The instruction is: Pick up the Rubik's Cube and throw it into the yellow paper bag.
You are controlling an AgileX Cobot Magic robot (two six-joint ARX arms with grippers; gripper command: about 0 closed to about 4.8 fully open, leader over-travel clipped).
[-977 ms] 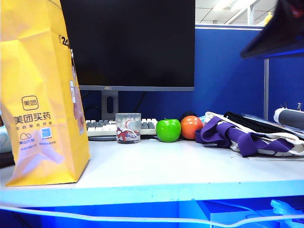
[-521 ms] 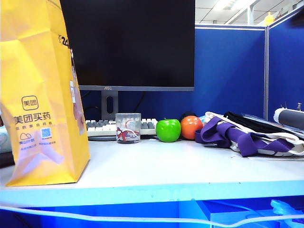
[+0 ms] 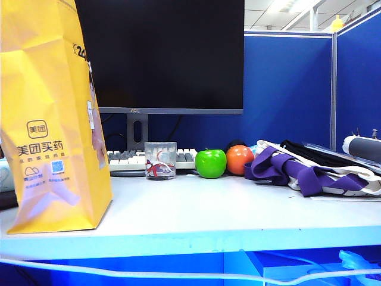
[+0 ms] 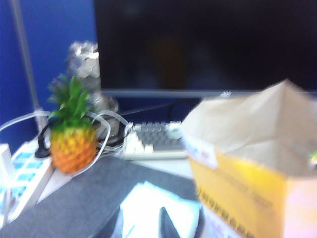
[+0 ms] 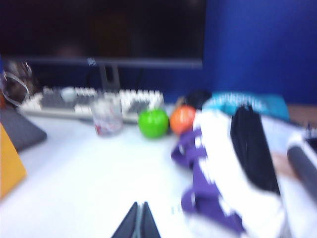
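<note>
Nearest my right wrist camera, the right pincer [image 5: 140, 221] showed only its two dark tips, pressed together with nothing between them, above bare desk [image 3: 208, 214]. On the left wrist camera a dark smear low in the blurred frame was all I had of the left pincer [image 4: 165, 224], and I could not tell how far it stood open or whether it held anything. From the exterior camera neither arm was in sight. The desk's front edge ran clear across, and the yellow paper bag [image 3: 50, 119] stood upright at the left by that edge, its top cut off by the frame. Right of the bag lay a broad open stretch of desk. The left wrist camera looked at the bag's open mouth, but the inside was hidden, and I could not make out the Rubik's Cube in any view. Farther back stood a clear cup [image 3: 160, 159], a green apple [image 3: 211, 163] and an orange ball [image 3: 240, 159] touching it, with a purple and white cloth heap [image 3: 297, 170] crowding the right side. Behind them were the keyboard [image 3: 122, 158], the dark monitor [image 3: 161, 53] and the blue partition [image 3: 286, 89].
</note>
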